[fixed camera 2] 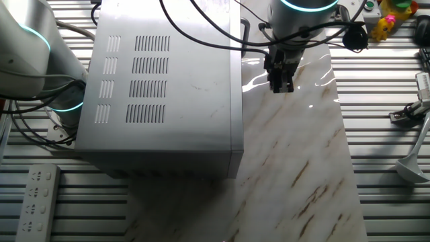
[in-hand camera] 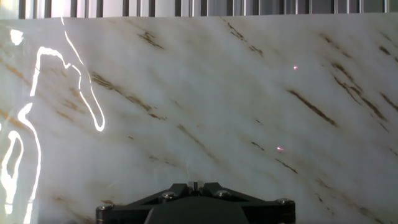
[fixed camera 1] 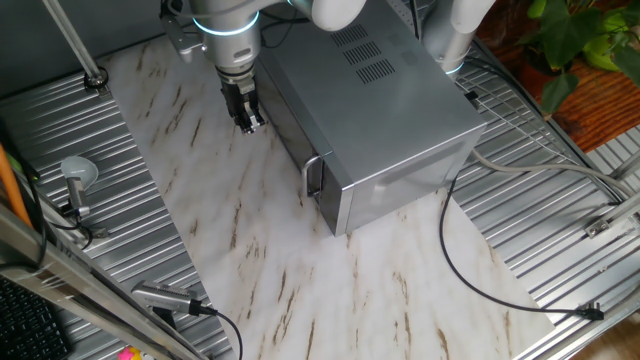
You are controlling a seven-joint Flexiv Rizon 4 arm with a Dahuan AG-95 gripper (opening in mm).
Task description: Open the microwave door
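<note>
While you are reading this entry, the gripper [fixed camera 1: 250,122] is hanging over bare marble [in-hand camera: 205,106], fingers pointing down, holding nothing. In the hand view the dark fingers are showing along the bottom edge, with their tips meeting in the middle, and in both fixed views the tips are looking close together, so you are probably working with a closed hand; treat that as likely, not certain.

Just beside the gripper, the microwave [fixed camera 2: 168,87] is sitting on the marble slab, and the microwave door [fixed camera 1: 288,128] is facing the open marble, closed flush against the box. In one fixed view you are seeing the door only edge-on as a dark strip. The handle [fixed camera 1: 313,176] is standing upright at the door's near corner, well along the door from where the gripper is hanging.

Handling, as judgement: you are dealing with a rigid, hinged panel, fairly light, likely held by a latch needing a firm pull. The bar is looking smooth and may be slippery, so you are better off hooking behind it or clamping across its middle. The dark window may be fragile; avoid pressing on it. The box may slide on polished marble if the pull is sharp.

Count: one microwave, one door, one handle, one gripper. Farther off, you are seeing one power strip [fixed camera 2: 37,195] on the metal table.
</note>
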